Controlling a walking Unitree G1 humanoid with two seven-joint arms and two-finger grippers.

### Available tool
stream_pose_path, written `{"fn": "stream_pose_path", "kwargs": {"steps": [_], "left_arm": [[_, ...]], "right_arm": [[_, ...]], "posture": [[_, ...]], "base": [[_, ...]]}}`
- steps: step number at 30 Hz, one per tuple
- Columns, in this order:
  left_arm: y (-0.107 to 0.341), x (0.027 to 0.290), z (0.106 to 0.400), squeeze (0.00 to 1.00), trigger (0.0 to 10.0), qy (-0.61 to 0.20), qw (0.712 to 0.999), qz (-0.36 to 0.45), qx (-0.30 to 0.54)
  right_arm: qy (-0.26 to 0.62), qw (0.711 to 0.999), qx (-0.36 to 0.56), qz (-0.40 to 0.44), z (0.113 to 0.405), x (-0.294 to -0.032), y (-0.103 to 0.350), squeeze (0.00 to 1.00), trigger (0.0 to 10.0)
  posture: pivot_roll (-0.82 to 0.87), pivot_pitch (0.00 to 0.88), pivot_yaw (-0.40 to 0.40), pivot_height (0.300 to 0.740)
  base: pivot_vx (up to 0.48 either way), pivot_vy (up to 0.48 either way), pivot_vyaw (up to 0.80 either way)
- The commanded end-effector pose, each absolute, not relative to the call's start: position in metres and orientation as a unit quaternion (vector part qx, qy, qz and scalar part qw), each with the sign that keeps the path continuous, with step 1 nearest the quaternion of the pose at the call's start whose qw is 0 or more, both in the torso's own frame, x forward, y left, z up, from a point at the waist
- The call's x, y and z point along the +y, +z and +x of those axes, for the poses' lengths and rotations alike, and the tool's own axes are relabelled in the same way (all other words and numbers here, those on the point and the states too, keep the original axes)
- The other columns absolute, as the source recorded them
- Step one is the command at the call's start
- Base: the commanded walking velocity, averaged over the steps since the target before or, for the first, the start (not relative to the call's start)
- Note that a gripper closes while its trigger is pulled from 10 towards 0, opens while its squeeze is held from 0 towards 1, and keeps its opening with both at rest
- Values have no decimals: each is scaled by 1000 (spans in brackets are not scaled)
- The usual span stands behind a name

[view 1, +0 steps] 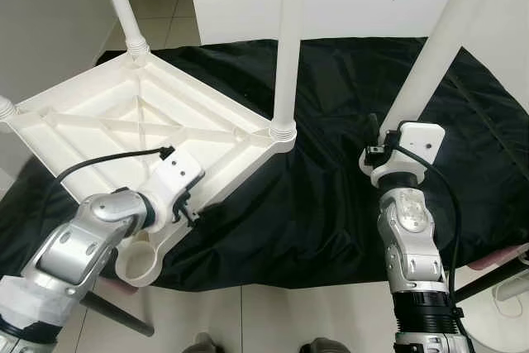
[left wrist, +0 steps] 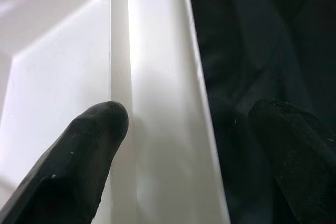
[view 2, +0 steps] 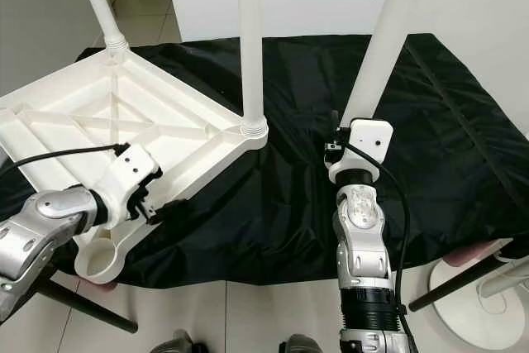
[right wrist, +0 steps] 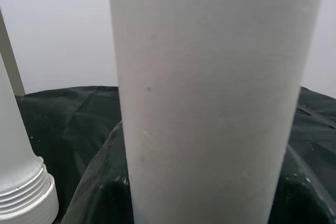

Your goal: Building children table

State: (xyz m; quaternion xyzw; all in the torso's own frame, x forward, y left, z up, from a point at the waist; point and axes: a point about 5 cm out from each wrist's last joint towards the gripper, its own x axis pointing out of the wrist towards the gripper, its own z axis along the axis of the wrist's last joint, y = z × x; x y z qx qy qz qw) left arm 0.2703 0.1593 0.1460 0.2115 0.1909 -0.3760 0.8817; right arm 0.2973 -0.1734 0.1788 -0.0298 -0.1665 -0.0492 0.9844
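A black cloth (view 1: pixel 331 204) covers the surface. On it, toward 10 o'clock, the white tabletop (view 1: pixel 124 113) lies upside down, ribs up. 3 legs (view 1: pixel 285 47) stand screwed in at the 9, 11 and 1 o'clock corners; the empty socket (view 1: pixel 136 264) sits at 7 o'clock, so I judge the build over half done. A loose leg (view 1: pixel 438 47) at 3 o'clock is against the right pincer (view 1: pixel 374 151); I cannot tell its grip. The left pincer (left wrist: pixel 178 145) straddles the tabletop's rim, fingers (left wrist: pixel 89 150) spread.
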Motion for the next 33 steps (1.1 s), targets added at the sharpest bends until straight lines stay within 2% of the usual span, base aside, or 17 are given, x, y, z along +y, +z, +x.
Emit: {"fn": "stream_pose_path", "kwargs": {"steps": [1, 8, 9, 10, 11, 12, 13, 14, 16, 17, 18, 19, 33], "left_arm": [[145, 162, 267, 0, 10000, -378, 876, 218, 206], [142, 161, 262, 0, 10000, -374, 877, 208, 216], [141, 162, 262, 0, 9059, -369, 880, 205, 218], [139, 163, 262, 0, 6157, -369, 879, 203, 222], [139, 163, 262, 0, 6157, -369, 879, 203, 222], [138, 163, 261, 0, 4627, -370, 879, 202, 225], [138, 163, 261, 0, 4627, -370, 879, 202, 225], [136, 163, 260, 0, 3451, -368, 877, 204, 231], [134, 163, 260, 0, 3451, -366, 877, 205, 235], [132, 163, 259, 0, 1490, -366, 876, 204, 239], [131, 163, 258, 0, 1490, -366, 876, 203, 242], [130, 162, 258, 0, 0, -366, 875, 200, 246], [118, 153, 261, 0, 0, -350, 877, 202, 260]], "right_arm": [[-43, 983, -175, -35, 299, -170, 182, 0, 10000], [-43, 983, -174, -36, 298, -170, 181, 0, 10000], [-42, 983, -173, -36, 298, -169, 180, 0, 10000], [-41, 983, -173, -36, 297, -168, 180, 0, 10000], [-41, 983, -173, -36, 297, -168, 180, 0, 10000], [-40, 984, -172, -36, 297, -168, 180, 0, 10000], [-40, 984, -172, -36, 297, -168, 180, 0, 10000], [-39, 984, -172, -36, 297, -168, 179, 0, 10000], [-39, 984, -171, -36, 297, -168, 179, 0, 10000], [-39, 984, -171, -37, 297, -168, 179, 0, 10000], [-38, 984, -170, -38, 297, -168, 179, 0, 10000], [-38, 984, -170, -39, 297, -168, 178, 0, 10000], [-34, 984, -168, -41, 296, -166, 177, 0, 10000]], "posture": [[-72, 0, 76, 740], [-68, 0, 74, 740], [-64, 0, 72, 740], [-64, 0, 72, 740], [-64, 0, 72, 740], [-64, 0, 72, 740], [-64, 0, 72, 740], [-64, 0, 72, 740], [-64, 0, 72, 740], [-64, 0, 72, 740], [-64, 0, 72, 740], [-65, 0, 70, 740], [-72, 0, 71, 740]], "base": [[0, 0, 0], [0, 0, 0], [0, 0, 0], [0, 0, 0], [0, 0, 0], [0, 0, 0], [0, 0, 0], [0, 0, 0], [0, 0, 0], [0, 0, 0], [0, 0, 0], [0, 0, 0], [0, 0, 0]]}}
